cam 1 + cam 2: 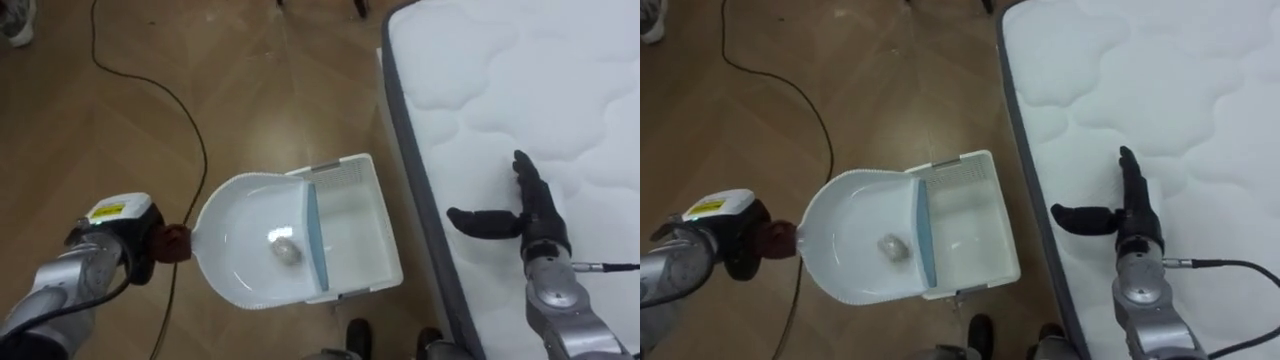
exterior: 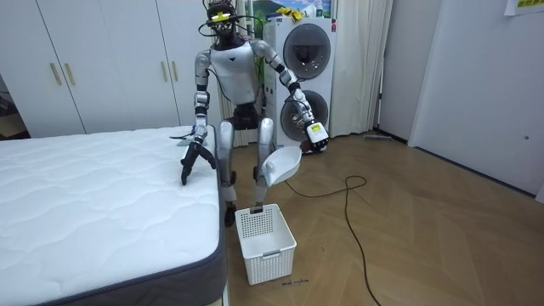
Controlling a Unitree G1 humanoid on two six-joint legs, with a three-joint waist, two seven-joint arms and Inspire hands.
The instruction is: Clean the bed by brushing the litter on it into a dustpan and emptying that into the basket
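Note:
My left hand point(image 1: 112, 243) is curled round the dark red handle point(image 1: 172, 243) of a white dustpan point(image 1: 235, 222), held level. A small crumpled white ball point(image 1: 285, 249) lies in the pan. The pan's front lip hangs over a white slatted basket point(image 1: 347, 171) on the floor beside the bed. The white quilted mattress point(image 1: 520, 100) fills the right side. My right hand point(image 1: 526, 213) rests open over the mattress near its edge, fingers straight and thumb spread, holding nothing. In the room view I stand at the bed's corner with the dustpan point(image 2: 285, 163) above the basket point(image 2: 265, 242).
A dark cable point(image 1: 190, 130) snakes across the wooden floor to the left of the dustpan. Behind me stand a stacked washer and dryer point(image 2: 306, 68) and white wardrobes point(image 2: 85, 59). The mattress's grey side edge point(image 1: 415, 190) runs close along the basket.

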